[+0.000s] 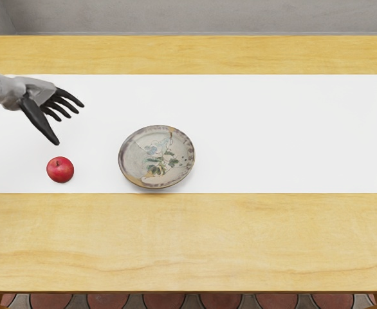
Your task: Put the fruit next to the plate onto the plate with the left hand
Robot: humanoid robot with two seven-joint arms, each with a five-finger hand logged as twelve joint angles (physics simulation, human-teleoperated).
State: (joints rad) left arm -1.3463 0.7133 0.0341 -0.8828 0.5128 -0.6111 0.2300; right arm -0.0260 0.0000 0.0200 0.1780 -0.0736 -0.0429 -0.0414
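A red apple (60, 169) lies on the white runner, a short way left of the plate. The round ceramic plate (129, 143) has a grey-brown glaze with a leafy painted pattern and holds nothing. My left hand (52, 112) enters from the left edge and hovers above and behind the apple, apart from it. Its dark fingers (67, 102) are spread and the thumb points down toward the apple. It holds nothing. No right arm shows.
A white runner (272, 129) crosses the wooden table (188, 238) from side to side. Bare wood lies in front and behind it. The table's front edge runs along the bottom, with a tiled floor below.
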